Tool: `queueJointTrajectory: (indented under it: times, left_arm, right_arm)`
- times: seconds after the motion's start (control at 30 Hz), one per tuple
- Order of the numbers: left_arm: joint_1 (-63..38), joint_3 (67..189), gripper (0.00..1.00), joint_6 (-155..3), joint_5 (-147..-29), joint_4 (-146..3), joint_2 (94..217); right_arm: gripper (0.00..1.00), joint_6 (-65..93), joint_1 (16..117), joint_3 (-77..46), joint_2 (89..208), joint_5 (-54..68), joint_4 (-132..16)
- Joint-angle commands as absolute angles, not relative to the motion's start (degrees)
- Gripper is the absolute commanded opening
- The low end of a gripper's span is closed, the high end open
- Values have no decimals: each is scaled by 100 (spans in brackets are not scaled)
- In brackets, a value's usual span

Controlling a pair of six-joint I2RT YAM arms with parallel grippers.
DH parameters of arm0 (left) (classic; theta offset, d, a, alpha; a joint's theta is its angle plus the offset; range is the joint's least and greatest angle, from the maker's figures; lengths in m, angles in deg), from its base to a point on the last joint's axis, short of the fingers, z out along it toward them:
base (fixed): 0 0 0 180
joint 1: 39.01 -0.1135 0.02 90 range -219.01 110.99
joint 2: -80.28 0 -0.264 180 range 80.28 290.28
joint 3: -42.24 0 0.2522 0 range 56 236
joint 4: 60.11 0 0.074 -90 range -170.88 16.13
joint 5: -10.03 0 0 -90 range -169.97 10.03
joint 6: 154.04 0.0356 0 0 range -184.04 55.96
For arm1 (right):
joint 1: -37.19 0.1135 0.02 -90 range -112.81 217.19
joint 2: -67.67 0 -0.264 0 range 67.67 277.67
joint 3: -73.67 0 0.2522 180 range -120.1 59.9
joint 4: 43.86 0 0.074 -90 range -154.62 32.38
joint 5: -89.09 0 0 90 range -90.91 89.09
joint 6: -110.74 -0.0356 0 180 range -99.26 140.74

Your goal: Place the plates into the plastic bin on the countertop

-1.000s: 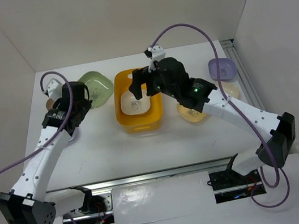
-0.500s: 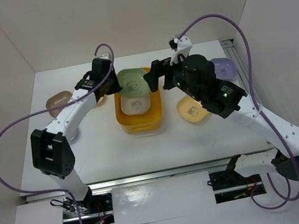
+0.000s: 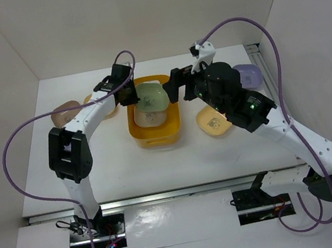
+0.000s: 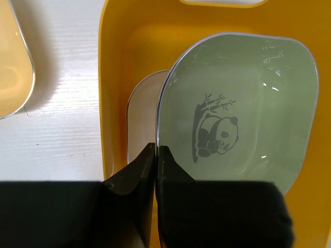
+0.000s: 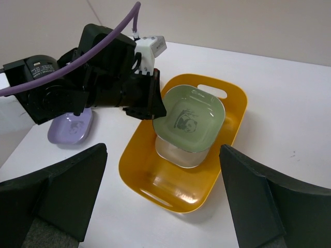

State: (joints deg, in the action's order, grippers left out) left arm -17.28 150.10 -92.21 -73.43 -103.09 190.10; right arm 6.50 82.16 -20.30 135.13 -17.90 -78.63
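Though glossy, pale green panda-marked plate [image 4: 258, 103].

i'm getting bright, even light from overhead, softly shadowing the countertop [image 3: 115, 164]. small glare specks are glinting on the green plate [image 4: 243, 103] just beyond the jaws of the left gripper [image 4: 156, 151], which are blurring up close.

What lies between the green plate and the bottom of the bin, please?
A pale plate resting in the bin, under the green plate; the left wrist view shows it.

White walls [image 3: 153, 11]; metal rail [image 3: 177, 192] along near edge.
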Motion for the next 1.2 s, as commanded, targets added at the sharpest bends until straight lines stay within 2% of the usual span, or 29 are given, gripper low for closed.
queueJointTrajectory:
  times: [0.0, 0.07, 0.13, 0.17, 0.2, 0.3, 0.37, 0.53, 0.63, 0.77, 0.93, 1.07, 1.17]
  left_arm:
    - [-1713, 15285, 8, -9068, -7241, -10358, 19041]
    - [-1713, 15285, 8, -9068, -7180, -10358, 19041]
    - [-1713, 15285, 15, -9068, -7180, -10437, 19102]
    - [-1713, 15346, 21, -9068, -7180, -10437, 19163]
    - [-1661, 15347, 30, -9128, -7180, -10437, 19164]
    - [-1660, 15242, 43, -9129, -7250, -10368, 19111]
    - [-1660, 15180, 56, -9129, -7303, -10306, 18988]
    - [-1608, 14943, 70, -9243, -7716, -10060, 18435]
    - [-1607, 14750, 83, -9603, -7122, -10059, 17882]
    - [-1984, 14749, 94, -10200, -6214, -10567, 17556]
    - [-2582, 14749, 99, -10141, -6318, -10464, 17572]
    - [-3092, 14960, 99, -9666, -7055, -9973, 18204]
    - [-3435, 15582, 98, -9542, -7794, -10014, 19073]
  right_arm:
    - [96, 676, 8140, -1964, 13403, -1717, -7766]
    - [96, 676, 8139, -1964, 13455, -1717, -7766]
    - [96, 676, 8139, -1964, 13455, -1717, -7766]
    - [96, 676, 8139, -1964, 13455, -1717, -7766]
    - [96, 676, 8139, -1964, 13455, -1717, -7766]
    - [96, 676, 8139, -1911, 13455, -1717, -7766]
    - [96, 676, 8139, -1911, 13455, -1717, -7766]
    - [96, 676, 8139, -1911, 13455, -1664, -7766]
    - [96, 676, 8139, -1911, 13455, -1664, -7713]
    - [97, 728, 8139, -1858, 13516, -1524, -7660]
    - [97, 782, 7964, -1657, 13701, -1155, -7494]
    - [97, 782, 7858, -1551, 13763, -909, -7440]
    - [97, 782, 7797, -1437, 13763, -768, -7388]
